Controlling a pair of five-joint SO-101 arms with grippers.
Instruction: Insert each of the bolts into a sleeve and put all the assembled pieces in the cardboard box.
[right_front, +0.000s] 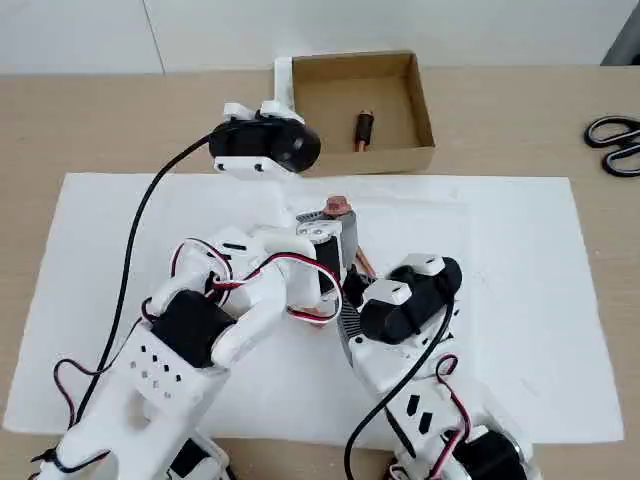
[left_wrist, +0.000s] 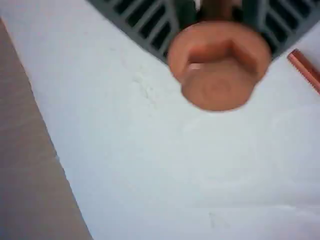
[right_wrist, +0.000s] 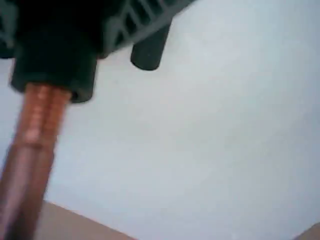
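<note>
Status: you have 1 assembled piece (right_front: 363, 130) in cardboard box (right_front: 421, 96). Left gripper (left_wrist: 216, 10) grips bolt (left_wrist: 217, 70), right gripper (right_wrist: 52, 70) grips sleeve (right_wrist: 30, 150), close together over white sheet (right_front: 520, 300); joining and boxing remain.

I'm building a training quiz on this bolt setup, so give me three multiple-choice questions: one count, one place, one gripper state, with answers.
1. How many assembled pieces lie in the cardboard box? A) none B) one C) three
2. Where are the scissors? A) on the bare table beside the white sheet B) in the box C) on the sheet
3. The left gripper is: A) open B) shut on the scissors C) shut on a bolt
Answers: 1 B, a single piece lies in the box; 2 A, they sit off the sheet; 3 C, the bolt's copper head is clamped.
</note>
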